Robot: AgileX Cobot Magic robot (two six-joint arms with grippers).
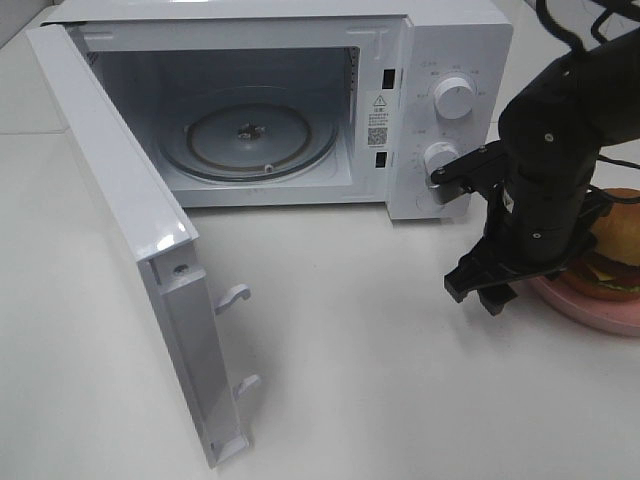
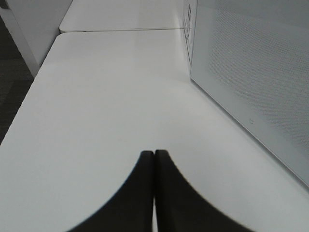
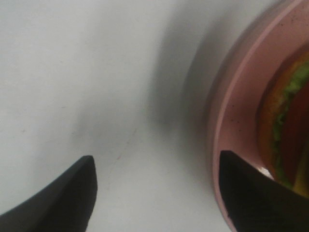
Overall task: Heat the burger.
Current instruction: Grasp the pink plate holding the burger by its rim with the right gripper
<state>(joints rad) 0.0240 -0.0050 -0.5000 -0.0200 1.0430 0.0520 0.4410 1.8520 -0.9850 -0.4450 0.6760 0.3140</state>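
Burger location: small round golden-bun burger (image 1: 622, 245) on pink speckled plate (image 1: 600, 312), right of open white microwave (image 1: 440, 30).
Right gripper (image 1: 482, 292): fingers wide, empty, at plate rim.
Left gripper (image 2: 154, 162): fingers pressed together, empty.
Recommendation: straddle rim squarely before closing; keep plate level.

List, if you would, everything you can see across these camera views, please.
Microwave: one, white, back of the table, door swung open.
Turntable: one, clear glass, inside the microwave.
Knobs: two, white, on the microwave's control panel.
Burger: one, golden-brown bun, on the plate.
Plate: one, pink, right edge of the table.
Table: one, white.
Left gripper: one, black, fingers together, over the table near the microwave.
Right gripper: one, black, fingers apart, by the plate's rim.
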